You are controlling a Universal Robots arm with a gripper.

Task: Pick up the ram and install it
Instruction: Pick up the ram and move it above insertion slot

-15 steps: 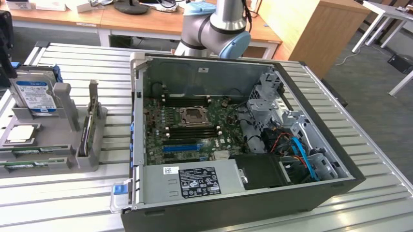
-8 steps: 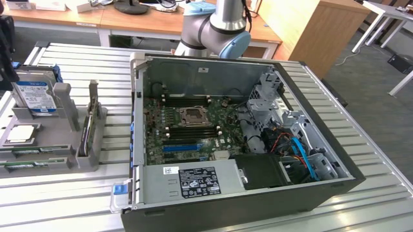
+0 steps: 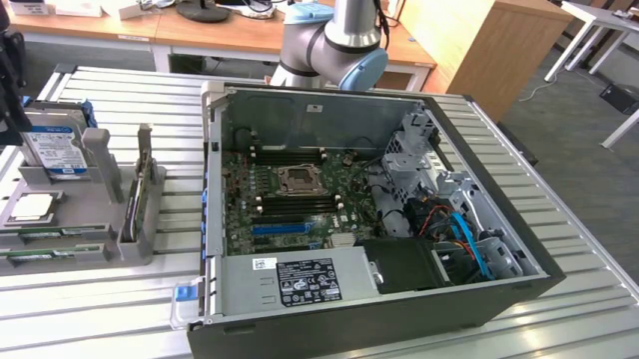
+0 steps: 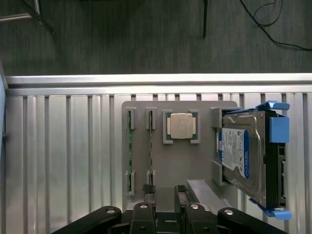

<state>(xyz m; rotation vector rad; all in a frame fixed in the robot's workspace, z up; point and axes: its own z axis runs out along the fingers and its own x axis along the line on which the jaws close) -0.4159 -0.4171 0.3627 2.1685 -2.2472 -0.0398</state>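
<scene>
The black two-fingered gripper (image 4: 165, 195) hangs over the near end of the grey plastic holder (image 4: 141, 105); its jaws stand apart with nothing between them, so the hand is open and empty. One of its fingers (image 4: 148, 197) sits over the end of the nearer ram stick (image 4: 150, 146), a long, narrow green circuit board standing on its edge between grey slotted posts; this is the thing closest to the gripper, though I cannot tell whether finger and board touch. A second green stick (image 4: 130, 146) stands parallel just beside it; both seem to be held upright so that their top edge is free for a pinch from above.

Beyond the sticks, the square silver processor (image 4: 180, 126) lies flat in its own recess; next to it the hard drive with a blue-and-white label (image 4: 239, 151) leans in a blue plastic caddy (image 4: 278, 129) at the holder's end. The holder rests on the slatted aluminium table (image 4: 63, 146).

Farther off, in the exterior view, the black computer case (image 3: 349, 329) lies on its side with the panel off, probably so the board faces up for a top-down approach; the black memory slots (image 3: 299, 197) flank the processor socket (image 3: 298, 179), and they look empty; the blue expansion slot (image 3: 284, 226) lies nearby. No ram is installed yet.
</scene>
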